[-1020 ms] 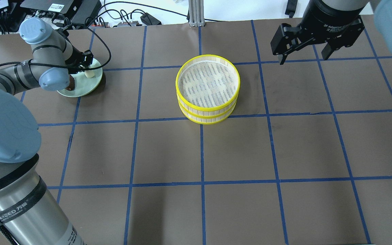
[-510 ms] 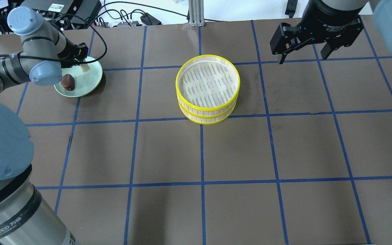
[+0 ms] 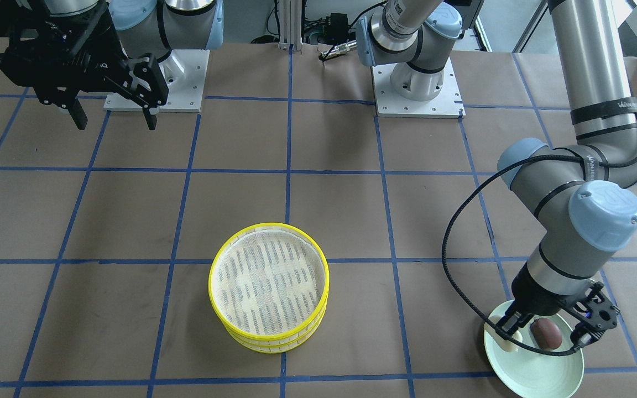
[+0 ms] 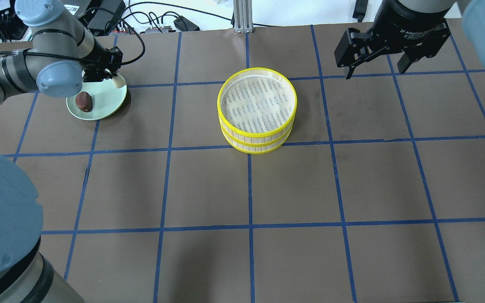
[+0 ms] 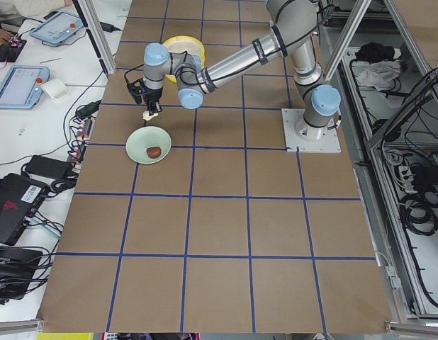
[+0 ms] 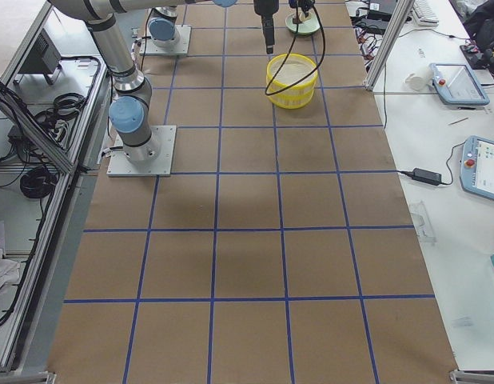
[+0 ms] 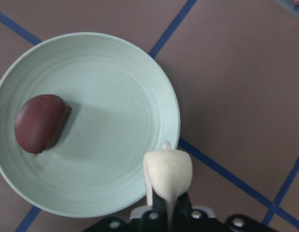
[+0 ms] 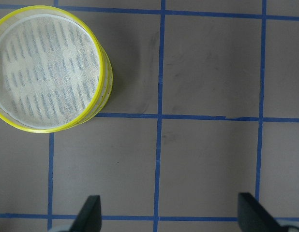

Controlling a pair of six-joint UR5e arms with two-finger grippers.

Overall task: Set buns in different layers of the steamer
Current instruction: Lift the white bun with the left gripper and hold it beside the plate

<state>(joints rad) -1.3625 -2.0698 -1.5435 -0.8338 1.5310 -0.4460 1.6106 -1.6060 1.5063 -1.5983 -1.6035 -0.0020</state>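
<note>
The left gripper has its jaws pinching the cream-white bun and has carried it up and sideways. Half a second ago the bun hung over the middle of the pale green plate; now it hangs clear above the plate's rim on the steamer side. A second ago the wrist half covered the reddish-brown bun. It now lies in plain sight on the plate, unmoved. The two yellow-rimmed steamer trays sit stacked at mid tabletop, both without a bun, just as before. The right gripper hovers off to the far side with its jaws spread wide, and has not shifted.
</note>
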